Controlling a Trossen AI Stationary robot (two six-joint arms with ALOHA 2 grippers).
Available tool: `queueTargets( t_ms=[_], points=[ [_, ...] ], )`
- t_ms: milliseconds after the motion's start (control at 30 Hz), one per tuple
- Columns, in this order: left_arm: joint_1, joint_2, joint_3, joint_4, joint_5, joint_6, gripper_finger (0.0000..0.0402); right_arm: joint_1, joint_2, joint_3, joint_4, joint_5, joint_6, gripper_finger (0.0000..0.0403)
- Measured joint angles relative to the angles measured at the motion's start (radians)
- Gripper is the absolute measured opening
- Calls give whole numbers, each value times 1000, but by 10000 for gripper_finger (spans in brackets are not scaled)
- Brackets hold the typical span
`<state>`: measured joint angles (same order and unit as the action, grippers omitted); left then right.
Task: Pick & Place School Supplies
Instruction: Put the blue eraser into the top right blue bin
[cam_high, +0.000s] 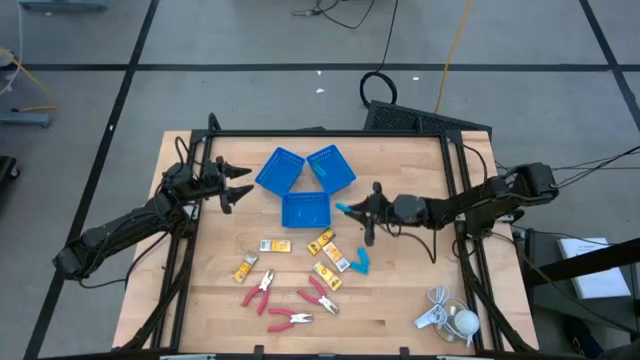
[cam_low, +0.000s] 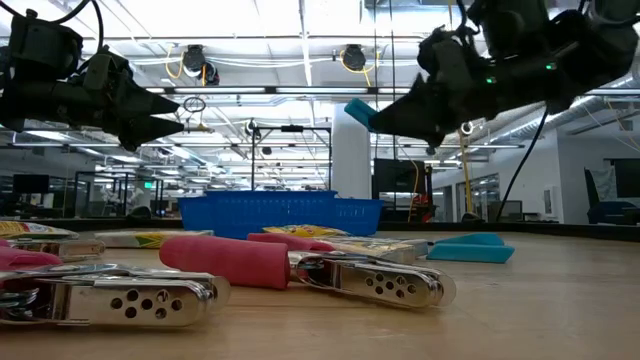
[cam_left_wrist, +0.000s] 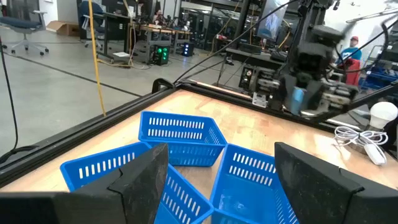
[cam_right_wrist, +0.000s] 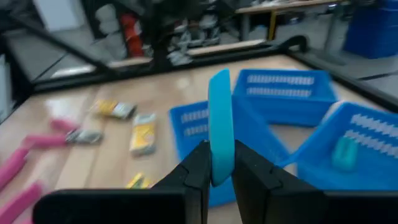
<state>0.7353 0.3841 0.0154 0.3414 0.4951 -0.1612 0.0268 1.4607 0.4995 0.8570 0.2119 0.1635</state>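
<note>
Yellow packets (cam_high: 276, 246), labels unreadable, right gripper (cam_high: 345, 209) clamping light-blue piece (cam_right_wrist: 220, 124)

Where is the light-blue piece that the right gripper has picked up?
The light-blue piece is clamped in the right gripper, held above the table just right of the nearest blue tray.
</note>
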Motion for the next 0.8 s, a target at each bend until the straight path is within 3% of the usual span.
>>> queueTargets(
  t_ms=[200,500,800],
  points=[
    [0,0,0,0,0,0,294,-118,0,80,-90,-5,27,43],
    [0,0,0,0,0,0,294,-293,0,329,-574,-7,11,43],
    [0,0,0,0,0,0,294,-380,0,395,-600,-111,30,43]
  ],
)
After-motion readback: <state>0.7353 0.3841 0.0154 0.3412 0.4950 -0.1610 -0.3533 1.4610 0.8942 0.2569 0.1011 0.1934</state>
